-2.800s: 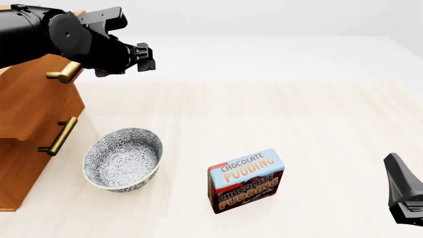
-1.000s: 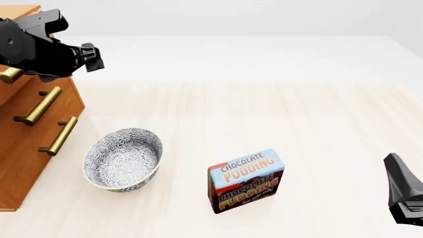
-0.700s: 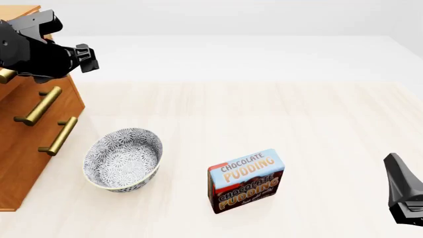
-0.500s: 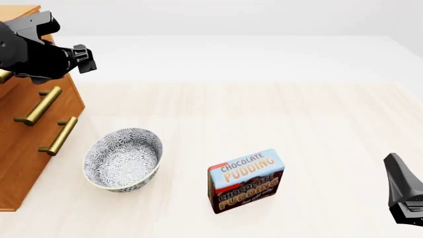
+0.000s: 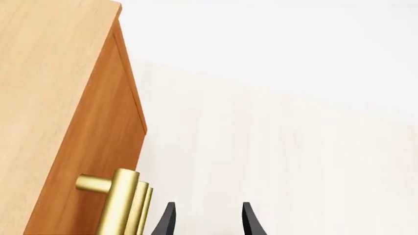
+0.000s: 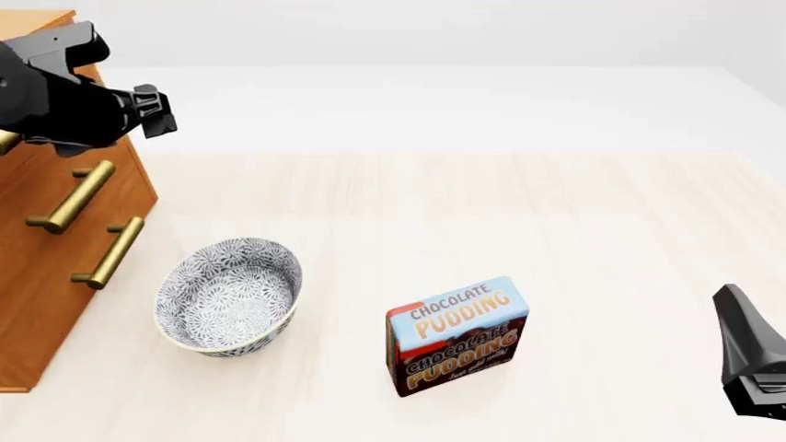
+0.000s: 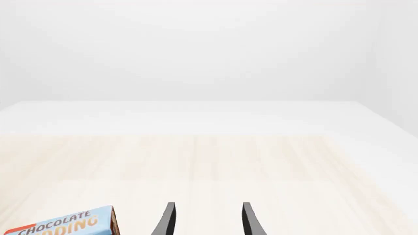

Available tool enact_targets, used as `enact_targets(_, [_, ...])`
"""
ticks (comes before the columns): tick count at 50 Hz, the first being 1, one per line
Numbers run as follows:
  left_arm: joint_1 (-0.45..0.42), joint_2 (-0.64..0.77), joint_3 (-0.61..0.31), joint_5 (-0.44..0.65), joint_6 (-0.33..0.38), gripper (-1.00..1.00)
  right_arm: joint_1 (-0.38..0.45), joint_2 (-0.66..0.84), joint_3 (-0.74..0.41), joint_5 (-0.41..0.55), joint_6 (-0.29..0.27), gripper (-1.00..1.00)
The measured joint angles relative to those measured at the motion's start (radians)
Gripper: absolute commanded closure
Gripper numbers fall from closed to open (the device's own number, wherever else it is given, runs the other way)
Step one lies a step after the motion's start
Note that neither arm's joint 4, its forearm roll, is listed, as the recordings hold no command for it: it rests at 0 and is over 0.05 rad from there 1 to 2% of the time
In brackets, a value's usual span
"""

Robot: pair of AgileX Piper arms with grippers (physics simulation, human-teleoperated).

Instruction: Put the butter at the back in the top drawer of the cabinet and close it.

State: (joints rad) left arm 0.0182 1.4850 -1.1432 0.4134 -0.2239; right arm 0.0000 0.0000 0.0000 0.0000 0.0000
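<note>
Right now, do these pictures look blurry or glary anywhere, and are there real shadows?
Front view: sharp and evenly lit, only faint soft shadows under the bowl and pudding box. Left wrist view: the cabinet is crisp, and its brass handle shows a mild sheen. Right wrist view: a washed-out pale background, no glare.

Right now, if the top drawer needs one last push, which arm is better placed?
Left. The left end effector hangs open beside the top drawer's handle on the cabinet; the right end effector sits far across the table.
</note>
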Motion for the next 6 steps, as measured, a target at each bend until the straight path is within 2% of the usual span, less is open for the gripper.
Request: enact_targets(6, [0.001, -0.004, 0.001, 0.005, 0.007, -1.00, 0.000, 0.000, 0.000, 0.000, 0.000, -1.00])
